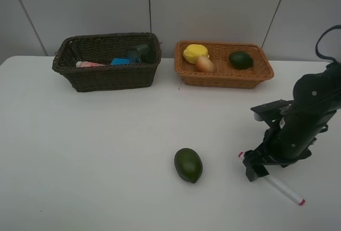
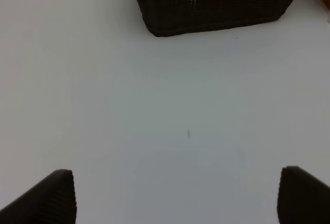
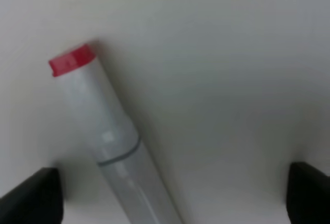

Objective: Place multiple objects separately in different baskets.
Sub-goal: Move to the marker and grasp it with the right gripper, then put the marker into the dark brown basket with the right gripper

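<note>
White barrel, red cap: the marker lies flat on the bench, front right, well apart from both baskets. My right tool hangs low over it with its fingers spread. The marker is between them and touches neither. It sits nearer one finger and runs aslant to the closing line. My left tool is spread wide too, holding nothing, over bare bench short of the dark basket.

Loose avocado on the bench, near the marker. Tan basket holds lemon, peach and a second avocado.

Risks, as I judge them:
- Near finger meets the barrel first, so the round marker rolls or swivels out before the far finger arrives.
- Slanted lie means pinching on an edge, and it may twist in the grip.
- Grip lands toward the capped end, so the long end droops and slips on the lift.
- Fruit sits in the tan basket, so dropping the marker there mixes the sort.
</note>
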